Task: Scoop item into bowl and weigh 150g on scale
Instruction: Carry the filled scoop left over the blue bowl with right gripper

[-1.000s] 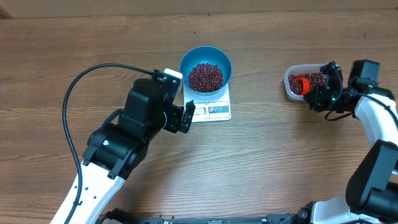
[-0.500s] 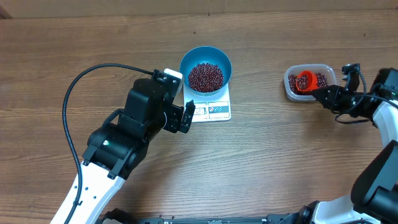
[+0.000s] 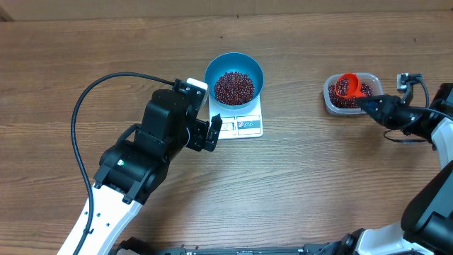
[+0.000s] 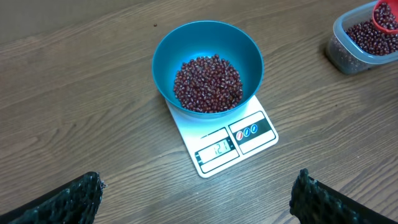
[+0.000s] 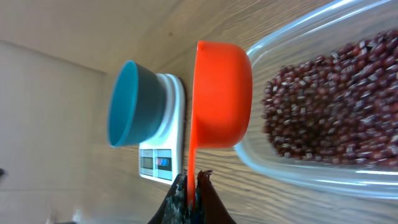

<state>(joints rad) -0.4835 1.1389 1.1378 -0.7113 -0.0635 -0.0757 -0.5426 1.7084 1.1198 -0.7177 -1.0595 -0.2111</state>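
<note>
The blue bowl (image 3: pixel 234 71) stands on the white scale (image 3: pixel 244 125) with a heap of red-brown beans (image 3: pixel 233 87) in it. My left gripper (image 3: pixel 214 133) hovers open just left of the scale's display edge, holding nothing. In the left wrist view the bowl (image 4: pixel 208 43) and scale (image 4: pixel 230 146) lie ahead of the wide-apart fingers (image 4: pixel 81 196). My right gripper (image 3: pixel 368 104) is shut on the handle of an orange scoop (image 3: pixel 347 86), which holds beans above the clear tub (image 3: pixel 329 105). The right wrist view shows the scoop (image 5: pixel 221 93) edge-on beside the tub's beans (image 5: pixel 329 106).
The clear tub (image 5: pixel 292 168) of beans sits at the table's right side. A black cable (image 3: pixel 92 92) loops from the left arm over the left part of the table. Bare wood lies between the scale and the tub.
My right arm has drawn back to the right and lifted the scoop out of the tub's beans. The left arm has not moved.
</note>
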